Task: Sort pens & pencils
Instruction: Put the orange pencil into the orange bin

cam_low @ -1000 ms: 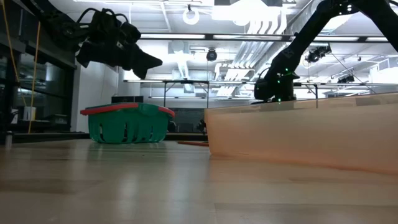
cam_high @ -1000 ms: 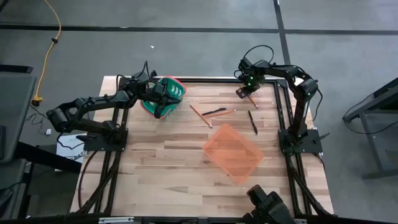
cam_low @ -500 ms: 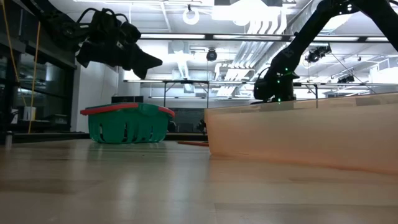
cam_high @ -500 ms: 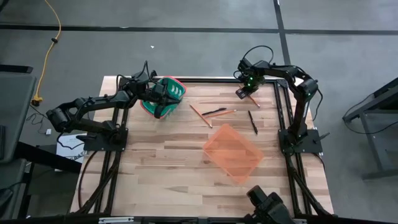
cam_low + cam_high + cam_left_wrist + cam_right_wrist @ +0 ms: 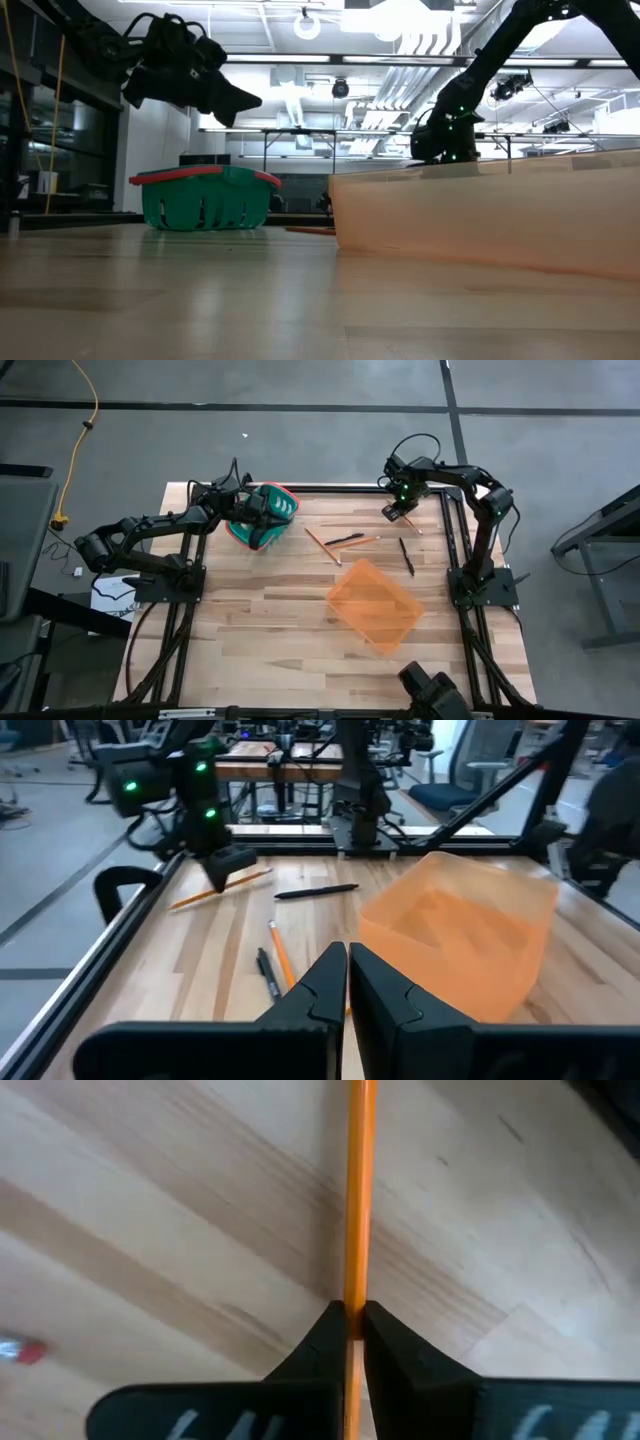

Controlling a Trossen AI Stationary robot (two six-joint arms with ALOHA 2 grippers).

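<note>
The right gripper [image 5: 351, 1330] is clamped on an orange pencil [image 5: 358, 1190] at the table's far right corner, its long axis running straight out between the fingers, while the closed left gripper [image 5: 347, 982] hovers over the green basket [image 5: 262, 517].

Orange bin [image 5: 480, 215] is blocking most of the desk [image 5: 200, 290] in the low view, hiding the pens and loose pencils. Right end effector [image 5: 349, 1325] is covering the clamped pencil [image 5: 357, 1190], both ends cropped.
</note>
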